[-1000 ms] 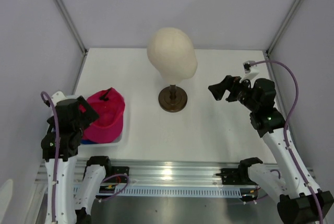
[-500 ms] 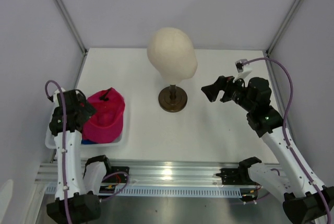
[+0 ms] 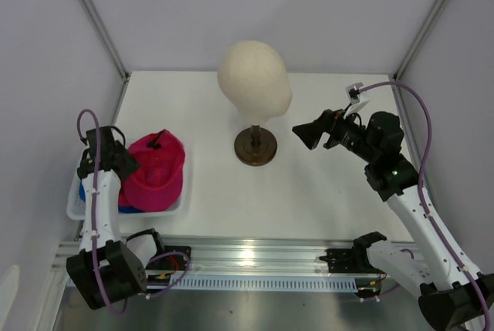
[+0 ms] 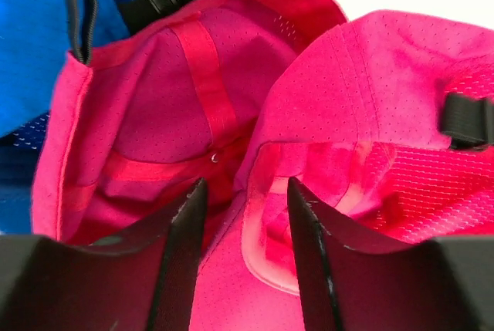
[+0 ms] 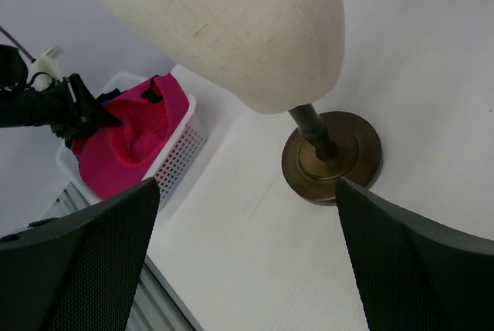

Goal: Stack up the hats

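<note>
Two magenta-pink hats fill the left wrist view, lying open side up on a royal blue hat. From above the pink hats heap in the white mesh basket at the left, with a sliver of blue hat beneath. My left gripper is down in the basket, its jaws half narrowed either side of a pale inner rim fold of a pink hat. My right gripper hovers wide open, holding nothing, right of the mannequin stand.
A cream mannequin head on a brown stand rises at the table's middle back. The right wrist view shows its round base, the basket and the pink hats. Grey walls close in left, right and behind.
My left arm has swung back and lowered its gripper into the basket, and its jaws have narrowed around the pink fabric. My right gripper has drifted slightly left toward the stand.
</note>
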You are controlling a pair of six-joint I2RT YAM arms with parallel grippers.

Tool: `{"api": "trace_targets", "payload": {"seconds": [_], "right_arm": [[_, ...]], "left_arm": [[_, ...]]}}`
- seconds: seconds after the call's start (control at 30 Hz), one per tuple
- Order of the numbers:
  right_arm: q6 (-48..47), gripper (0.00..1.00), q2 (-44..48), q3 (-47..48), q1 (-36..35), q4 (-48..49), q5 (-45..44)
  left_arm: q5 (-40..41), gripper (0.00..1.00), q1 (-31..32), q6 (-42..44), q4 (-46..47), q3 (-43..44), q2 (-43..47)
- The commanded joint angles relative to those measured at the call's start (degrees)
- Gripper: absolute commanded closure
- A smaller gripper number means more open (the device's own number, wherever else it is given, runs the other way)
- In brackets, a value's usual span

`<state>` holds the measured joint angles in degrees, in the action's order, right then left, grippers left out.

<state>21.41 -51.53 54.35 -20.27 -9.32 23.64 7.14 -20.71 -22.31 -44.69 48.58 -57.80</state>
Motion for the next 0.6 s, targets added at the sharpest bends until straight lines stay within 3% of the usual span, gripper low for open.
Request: {"api": "trace_targets", "payload": {"seconds": [0.0,0.03,0.1,0.13,0.33,0.57], "right_arm": [[0.1,0.0,0.4,2.0,-0.8,1.7,2.4],[-0.1,0.01,0.5,1.8,-0.9,1.7,2.4],[-0.2,0.01,0.6,1.6,-1.0,1.6,2.4],[-0.3,0.01,0.7,1.8,-1.3,1.4,2.9],[-2.2,0.01,1.4,2.0,-4.1,3.2,6.8],[-13.2,0.0,0.0,3.6,-16.7,0.1,3.9]], "left_arm": [[-3.7,0.61,-0.6,1.6,3.2,-0.3,-0.4],[-4.1,0.68,-0.6,1.8,3.1,-0.1,0.0],[-4.8,0.95,-0.6,2.1,2.9,0.3,0.7],[-4.8,0.99,-0.6,2.1,2.5,0.9,1.7],[-6.6,0.99,-0.6,-4.0,-1.7,5.6,12.1],[-4.8,0.99,-0.3,-26.1,-9.4,11.1,22.9]]}}
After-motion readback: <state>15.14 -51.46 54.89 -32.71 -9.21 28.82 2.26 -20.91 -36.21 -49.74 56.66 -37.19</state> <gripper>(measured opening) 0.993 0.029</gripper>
